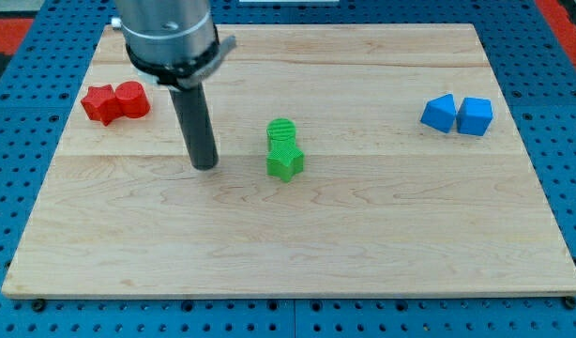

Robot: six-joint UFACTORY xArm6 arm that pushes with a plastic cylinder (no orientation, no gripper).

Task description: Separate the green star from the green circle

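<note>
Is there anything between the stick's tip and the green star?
No. In the camera view only bare wood lies between my tip and the green star, which touches the green circle above it.

Green star (285, 163) touching green circle (282, 132)

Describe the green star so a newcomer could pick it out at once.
Start at the wooden board and find the only green pair, near its middle, to the view's right of my tip. The green star is the lower one, touching the green circle above it; its pointed outline sets it apart.
</note>
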